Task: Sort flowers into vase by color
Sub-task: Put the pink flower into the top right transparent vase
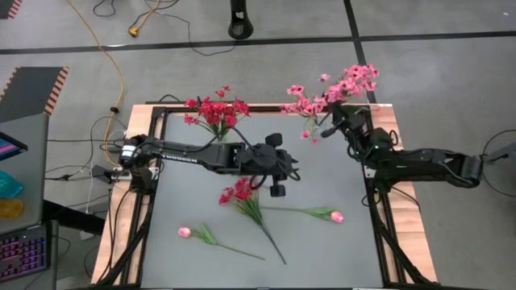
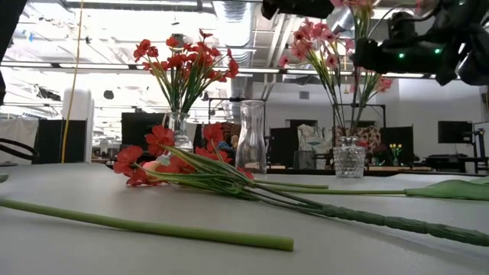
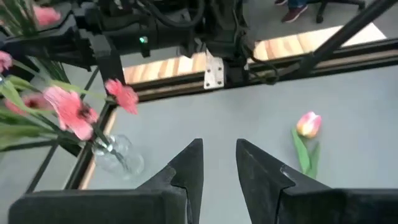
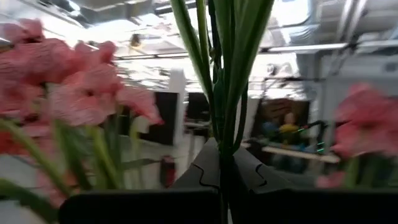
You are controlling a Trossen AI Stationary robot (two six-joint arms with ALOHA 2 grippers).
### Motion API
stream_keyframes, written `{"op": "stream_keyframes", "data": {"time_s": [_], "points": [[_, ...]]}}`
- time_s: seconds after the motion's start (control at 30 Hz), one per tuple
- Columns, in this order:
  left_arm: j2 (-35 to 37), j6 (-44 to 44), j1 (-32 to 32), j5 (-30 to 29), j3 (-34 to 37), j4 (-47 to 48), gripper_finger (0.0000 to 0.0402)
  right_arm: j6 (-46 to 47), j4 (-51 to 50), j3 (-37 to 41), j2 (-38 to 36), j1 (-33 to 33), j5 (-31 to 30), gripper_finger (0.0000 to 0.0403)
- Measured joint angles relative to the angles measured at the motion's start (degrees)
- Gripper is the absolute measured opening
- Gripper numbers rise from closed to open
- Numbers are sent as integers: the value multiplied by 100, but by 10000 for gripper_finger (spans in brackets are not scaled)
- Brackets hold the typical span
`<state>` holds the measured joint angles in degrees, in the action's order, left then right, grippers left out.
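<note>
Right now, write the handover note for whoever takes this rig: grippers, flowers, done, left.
Right gripper: jaws shut on a pink spray's stems, held above the far-right vase.
Left gripper: open and empty over the table's middle, by the loose red cluster.
Done: red flowers stand in the far-left vase; pink sprays are in the far-right vase.
Left: seat the held spray; red cluster and three tulip buds lie on the table; the middle glass vase is empty.
</note>
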<state>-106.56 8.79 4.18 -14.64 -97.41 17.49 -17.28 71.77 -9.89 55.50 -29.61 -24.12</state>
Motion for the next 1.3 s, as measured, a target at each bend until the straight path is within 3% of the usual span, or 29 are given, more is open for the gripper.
{"op": "stream_keyframes", "data": {"time_s": [0.4,0.57,0.77,1.07,1.3], "points": [[0,-48,315,-148,0,21,82,247,23,0,641,-240,83,33],[0,-47,352,-334,0,125,82,245,13,0,684,-231,-15,83],[131,-138,527,-897,0,657,82,245,-259,0,658,-231,-702,136],[469,-200,881,-1670,2,1331,83,1153,-1240,2,658,-201,-729,210],[1193,-652,950,-1695,888,1367,83,1276,-1327,2,658,119,-732,234]]}}
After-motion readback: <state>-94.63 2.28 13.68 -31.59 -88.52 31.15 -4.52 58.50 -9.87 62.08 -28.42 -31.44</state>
